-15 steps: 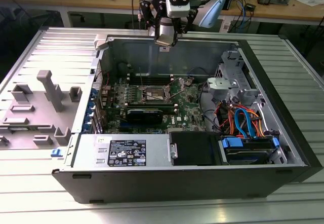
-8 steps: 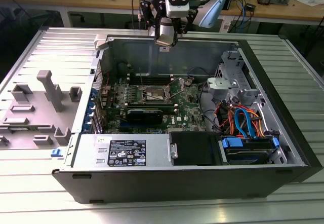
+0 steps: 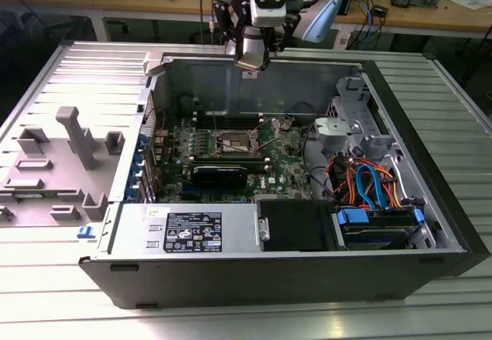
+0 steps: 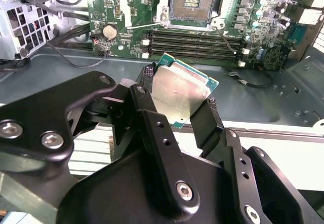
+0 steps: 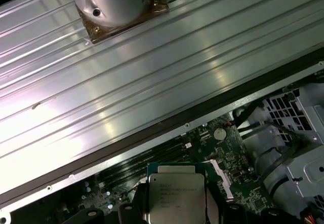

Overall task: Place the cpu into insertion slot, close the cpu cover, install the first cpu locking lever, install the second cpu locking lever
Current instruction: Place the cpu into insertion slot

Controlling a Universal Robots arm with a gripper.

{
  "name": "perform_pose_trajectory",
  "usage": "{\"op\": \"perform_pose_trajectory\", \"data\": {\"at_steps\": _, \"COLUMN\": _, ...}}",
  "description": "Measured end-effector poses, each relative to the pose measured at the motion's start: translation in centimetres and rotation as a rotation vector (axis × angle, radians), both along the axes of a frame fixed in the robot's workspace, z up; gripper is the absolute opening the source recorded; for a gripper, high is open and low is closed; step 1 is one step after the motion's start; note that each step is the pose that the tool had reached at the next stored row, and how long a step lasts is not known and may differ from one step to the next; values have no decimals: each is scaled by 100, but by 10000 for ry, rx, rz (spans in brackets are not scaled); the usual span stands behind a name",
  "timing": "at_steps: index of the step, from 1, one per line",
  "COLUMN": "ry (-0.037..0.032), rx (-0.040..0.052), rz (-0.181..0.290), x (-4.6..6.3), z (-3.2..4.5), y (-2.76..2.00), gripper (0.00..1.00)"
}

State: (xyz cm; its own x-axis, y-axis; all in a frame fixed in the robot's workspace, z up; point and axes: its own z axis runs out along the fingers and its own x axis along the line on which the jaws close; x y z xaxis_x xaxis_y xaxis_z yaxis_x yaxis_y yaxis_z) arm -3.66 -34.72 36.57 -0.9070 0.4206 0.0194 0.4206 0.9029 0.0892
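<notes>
In the exterior view, the gripper (image 3: 251, 63) hangs high over the open computer case (image 3: 254, 278), well apart from the insertion slot (image 3: 234, 138) and beyond it, above the case's far wall. A small pale piece at its tip is the cpu (image 3: 250, 70). The insertion slot lies bare on the green motherboard (image 3: 286, 152), its dark centre showing. The power supply (image 3: 184, 228) sits on the near side of the slot, and a grey fixture tray (image 3: 46, 163) lies outside the case, far off from the slot toward the exterior view's left.

In the second wrist view, the gripper (image 4: 178, 94) has its black fingers (image 4: 152, 113) pressed against two opposite edges of the cpu (image 4: 181, 88), clamping it (dull silver top, green rim showing at the corners). The chip is tilted and held in the air, apart from the insertion slot (image 4: 191, 1), with the long memory slots (image 4: 192, 44) lying between the two. A coin battery (image 4: 110, 31) sits on the board to one side of the slot.

In the first wrist view, the cpu (image 5: 175, 196) faces the camera with dark fingers flanking it. The coin battery (image 5: 219, 133) and a strip of board lie behind it, and past the case's rim runs the ribbed table (image 5: 152, 72).
</notes>
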Motion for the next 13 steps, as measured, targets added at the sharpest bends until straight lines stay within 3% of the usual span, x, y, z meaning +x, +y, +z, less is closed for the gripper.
{"op": "perform_pose_trajectory", "data": {"at_steps": 13, "ry": -1, "rx": 1, "rz": -289, "x": 0, "z": -4, "y": 0, "gripper": 55}}
